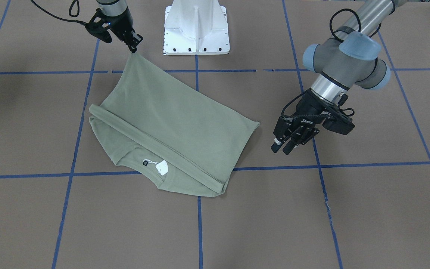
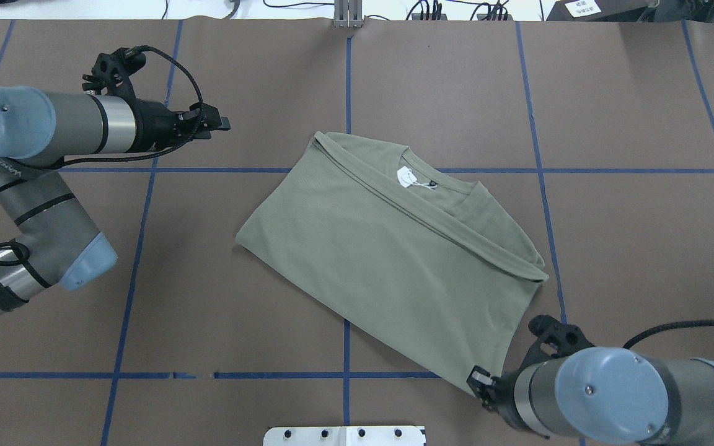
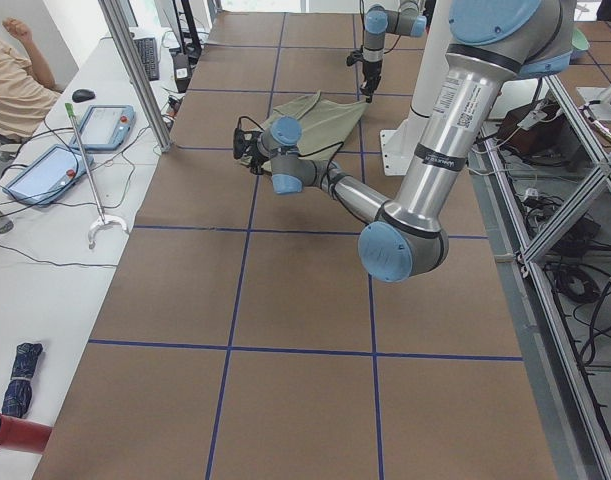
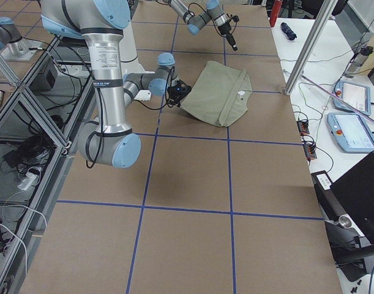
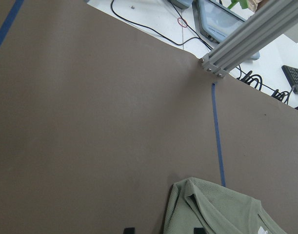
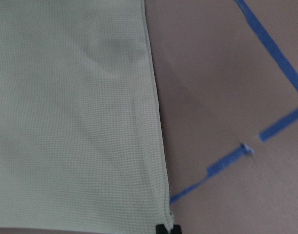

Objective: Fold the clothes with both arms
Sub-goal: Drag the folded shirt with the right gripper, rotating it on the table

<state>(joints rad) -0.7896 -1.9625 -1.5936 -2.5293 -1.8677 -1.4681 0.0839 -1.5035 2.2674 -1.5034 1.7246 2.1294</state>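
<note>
The sage-green shirt [image 1: 174, 127] lies folded over on the brown table, with its collar and white hang tag [image 1: 161, 168] on the operators' side. It also shows in the overhead view [image 2: 388, 248]. My right gripper [image 1: 133, 48] is shut on one hem corner of the shirt and lifts it slightly near the robot's base; the right wrist view shows that corner [image 6: 164, 214] between the fingertips. My left gripper [image 1: 281, 148] is open and empty, off the shirt's other side and apart from it. It also shows in the overhead view [image 2: 217, 122].
The white pedestal base [image 1: 196, 28] stands at the table's robot side. Blue tape lines [image 1: 200, 224] grid the brown table. An aluminium post [image 5: 246, 41] and tablets [image 3: 45, 170] stand past the far edge. A person [image 3: 10, 75] sits there.
</note>
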